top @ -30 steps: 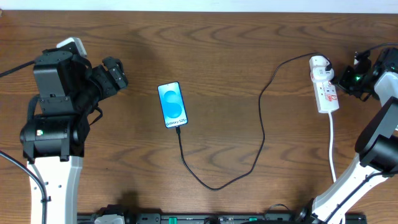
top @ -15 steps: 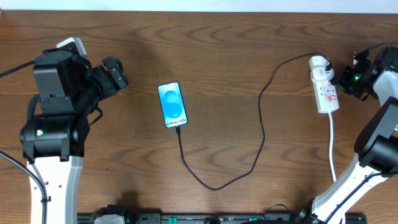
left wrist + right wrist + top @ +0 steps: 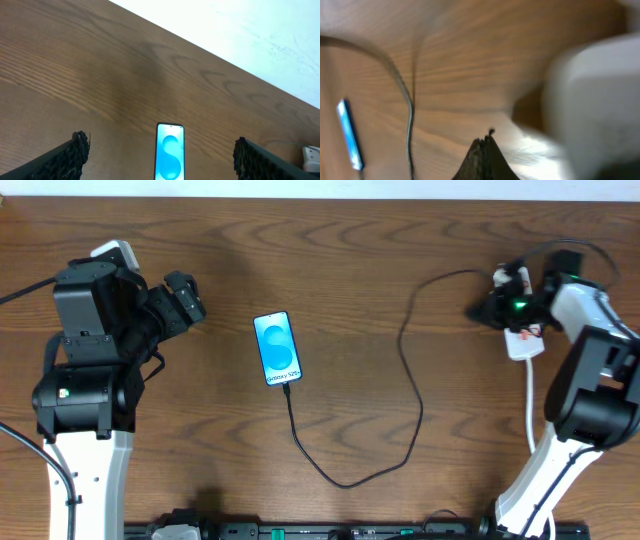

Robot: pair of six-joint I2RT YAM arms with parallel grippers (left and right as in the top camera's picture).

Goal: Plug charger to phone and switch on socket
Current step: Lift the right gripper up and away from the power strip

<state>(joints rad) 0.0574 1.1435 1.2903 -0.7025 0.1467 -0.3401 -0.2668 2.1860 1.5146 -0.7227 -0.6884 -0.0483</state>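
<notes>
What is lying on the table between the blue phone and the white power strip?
In the overhead view, only the charger, a thin black cable, curves through that stretch, from the phone toward the socket; otherwise bare wooden table.

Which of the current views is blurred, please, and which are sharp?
Right wrist view: badly smeared, the power strip a pale blob, the phone a blue streak. Overhead view: sharp except for the moving right gripper, evenly lit, table grain crisp. Left wrist view: sharp, its fingers dark at the bottom corners.
</notes>
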